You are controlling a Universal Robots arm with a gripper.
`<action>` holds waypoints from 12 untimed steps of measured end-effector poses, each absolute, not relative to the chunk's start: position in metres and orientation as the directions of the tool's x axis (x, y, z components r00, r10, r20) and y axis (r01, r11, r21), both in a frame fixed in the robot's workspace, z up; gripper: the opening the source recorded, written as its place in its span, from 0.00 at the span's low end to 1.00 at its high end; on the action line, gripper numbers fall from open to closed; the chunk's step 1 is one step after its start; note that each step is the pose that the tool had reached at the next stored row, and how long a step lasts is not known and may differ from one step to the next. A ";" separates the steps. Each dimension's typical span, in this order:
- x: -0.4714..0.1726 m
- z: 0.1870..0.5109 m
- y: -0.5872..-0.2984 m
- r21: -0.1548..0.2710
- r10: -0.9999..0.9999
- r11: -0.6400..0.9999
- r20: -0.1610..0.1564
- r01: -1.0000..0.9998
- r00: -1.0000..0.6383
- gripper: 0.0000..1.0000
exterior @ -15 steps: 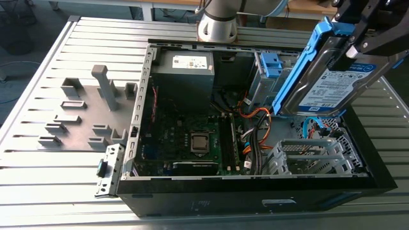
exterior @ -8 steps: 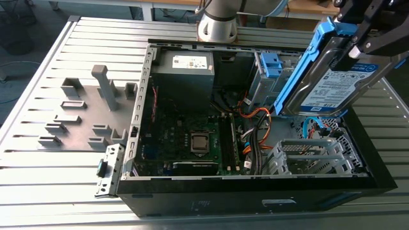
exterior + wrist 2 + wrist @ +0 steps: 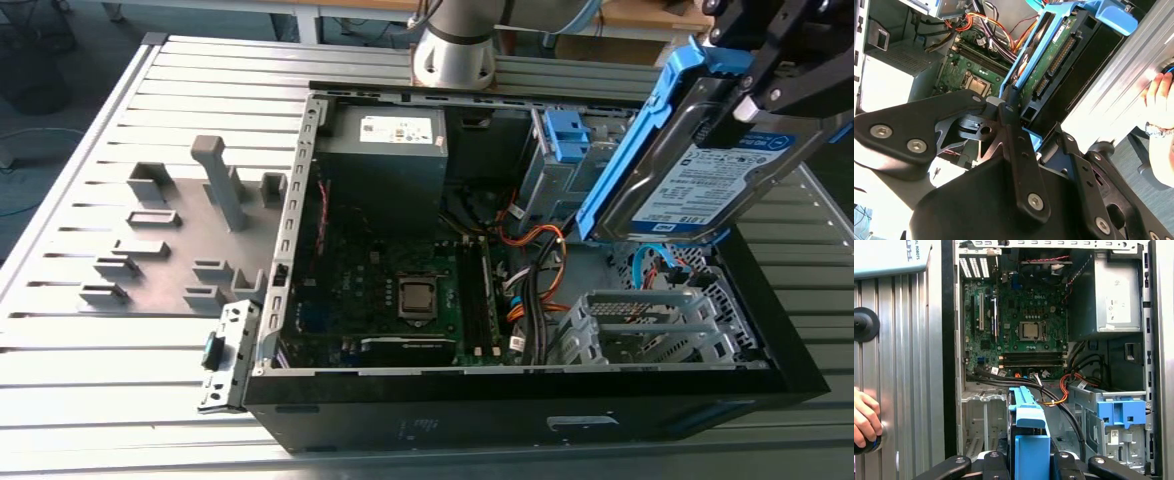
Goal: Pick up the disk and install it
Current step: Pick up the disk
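We see the disk [image 3: 701,185] held in the air above the open computer case [image 3: 534,410], tilted steeply with its white-and-blue label facing the exterior view and its blue rail [image 3: 627,150] running along the edge toward that view's left. The gripper [image 3: 767,85] is clamped on the disk's upper end, its black fingers [image 3: 801,90] pressing the drive from both sides; in the second wrist view the same fingers [image 3: 1014,130] close on the blue rail with the disk's [image 3: 1054,60] green circuit board turned toward the camera. The disk's lower corner hangs just above the case's right part in the exterior view, over the silver drive cage [image 3: 641,325] and near the orange cables [image 3: 527,240]. In the first wrist view the disk's blue rail [image 3: 1029,425] sits over that cage, beside a bare blue bracket [image 3: 1121,412]. Deeper in the case lie the motherboard [image 3: 400,290] with its processor and the grey power supply [image 3: 387,150]. The case rests on a ribbed metal surface [image 3: 134,330] that also carries grey fixtures [image 3: 200,220]. A person's hand [image 3: 865,422] rests at the surface's edge.
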State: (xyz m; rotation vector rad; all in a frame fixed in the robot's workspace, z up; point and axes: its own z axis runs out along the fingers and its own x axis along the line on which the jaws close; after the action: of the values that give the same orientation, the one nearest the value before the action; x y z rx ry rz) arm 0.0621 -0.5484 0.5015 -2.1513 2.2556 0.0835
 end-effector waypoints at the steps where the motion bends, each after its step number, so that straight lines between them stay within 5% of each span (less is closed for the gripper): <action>1: 0.063 0.502 -0.548 0.023 -0.997 0.047 -0.054 -0.999 -0.048 0.36; 12: 0.067 0.502 -0.548 0.023 -0.997 0.047 -0.054 -0.999 -0.048 0.36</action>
State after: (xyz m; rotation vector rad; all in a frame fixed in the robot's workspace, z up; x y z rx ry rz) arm 0.0669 -0.5484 0.5016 -2.1513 2.2556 0.0835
